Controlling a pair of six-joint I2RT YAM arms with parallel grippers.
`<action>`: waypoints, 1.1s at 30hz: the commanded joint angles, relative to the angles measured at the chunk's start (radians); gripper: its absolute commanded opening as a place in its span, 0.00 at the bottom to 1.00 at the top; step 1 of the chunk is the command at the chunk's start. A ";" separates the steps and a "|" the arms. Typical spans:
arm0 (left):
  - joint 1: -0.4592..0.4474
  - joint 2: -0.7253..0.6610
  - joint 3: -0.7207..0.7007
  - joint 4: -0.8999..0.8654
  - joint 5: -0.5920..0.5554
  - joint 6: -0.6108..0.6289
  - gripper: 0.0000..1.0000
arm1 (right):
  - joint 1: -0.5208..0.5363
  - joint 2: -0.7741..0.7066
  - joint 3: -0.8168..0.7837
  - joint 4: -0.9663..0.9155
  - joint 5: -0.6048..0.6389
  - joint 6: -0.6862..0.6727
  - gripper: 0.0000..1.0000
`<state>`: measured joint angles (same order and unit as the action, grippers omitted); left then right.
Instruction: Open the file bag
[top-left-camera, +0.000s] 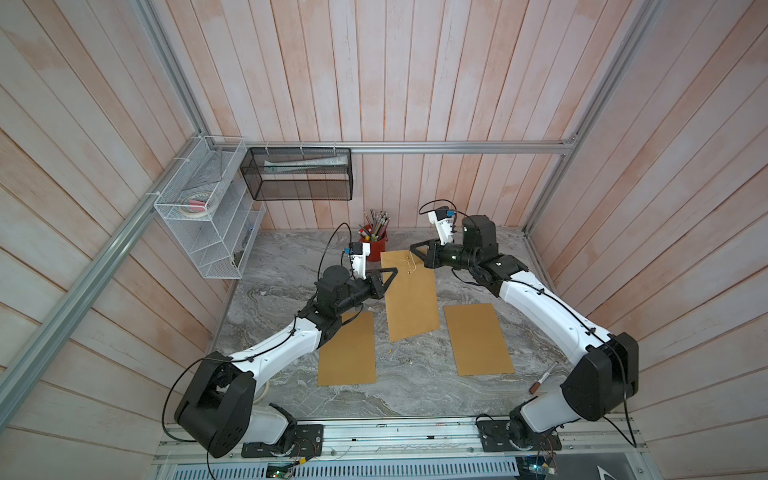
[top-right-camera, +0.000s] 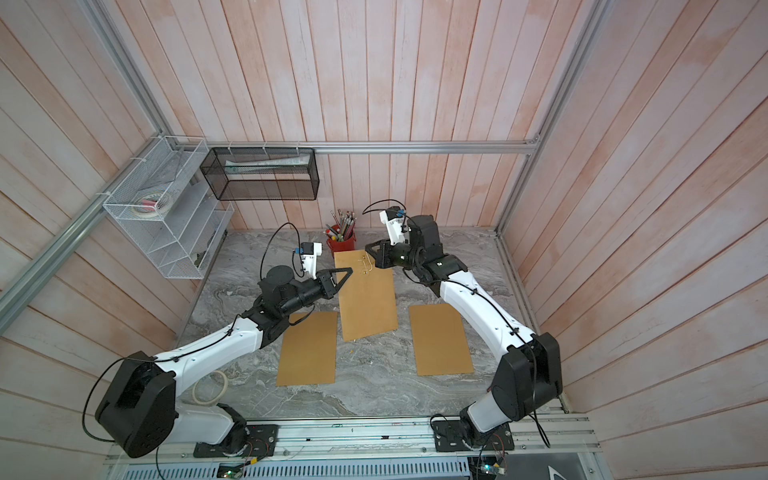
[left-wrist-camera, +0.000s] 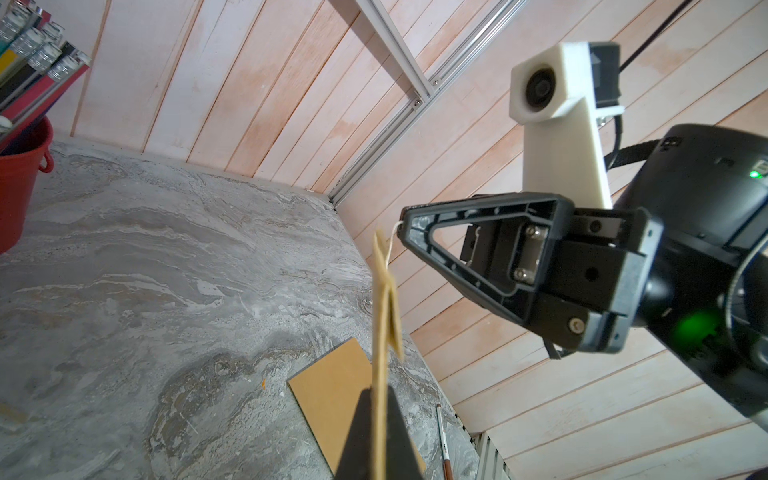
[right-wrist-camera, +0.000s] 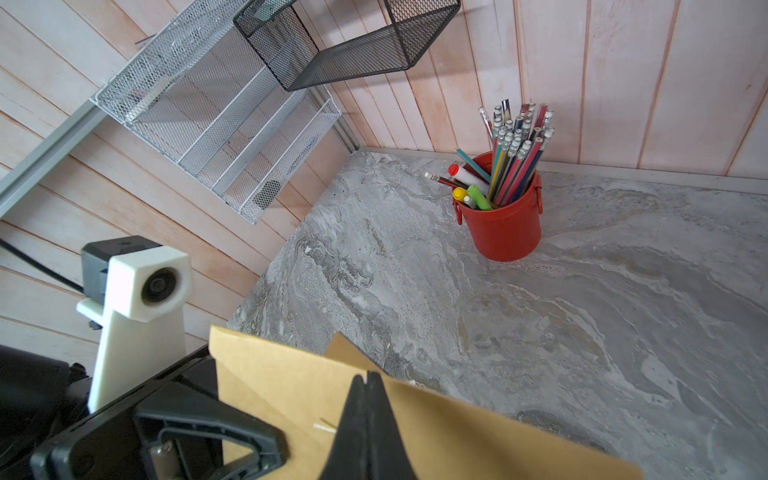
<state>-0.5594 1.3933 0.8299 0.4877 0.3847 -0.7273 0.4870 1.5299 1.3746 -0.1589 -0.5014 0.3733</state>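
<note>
Plank walls (top-left-camera: 415, 83) enclose the grey marble desk (top-left-camera: 415, 395) on three sides; mid-desk, the left tool (top-left-camera: 395, 271) pinches the file bag (top-left-camera: 411, 303) while the right tool (top-left-camera: 412, 248) pinches its string (left-wrist-camera: 390, 249).

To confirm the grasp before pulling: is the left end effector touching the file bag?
Touching. The left wrist view shows the left end effector shut on the file bag, pinching its edge.

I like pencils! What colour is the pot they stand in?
Red; the right wrist view shows the pot best.
</note>
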 joint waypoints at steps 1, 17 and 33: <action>-0.003 0.016 -0.008 0.034 0.010 -0.007 0.00 | 0.019 0.014 0.042 -0.009 -0.023 -0.007 0.00; -0.004 0.031 -0.005 0.061 0.008 -0.018 0.00 | 0.084 0.029 0.068 0.024 -0.058 0.018 0.00; 0.008 0.061 0.026 0.094 -0.012 -0.038 0.00 | 0.111 0.020 0.043 0.071 -0.095 0.050 0.00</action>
<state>-0.5583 1.4448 0.8299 0.5419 0.3840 -0.7547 0.5926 1.5497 1.4166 -0.1158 -0.5785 0.4114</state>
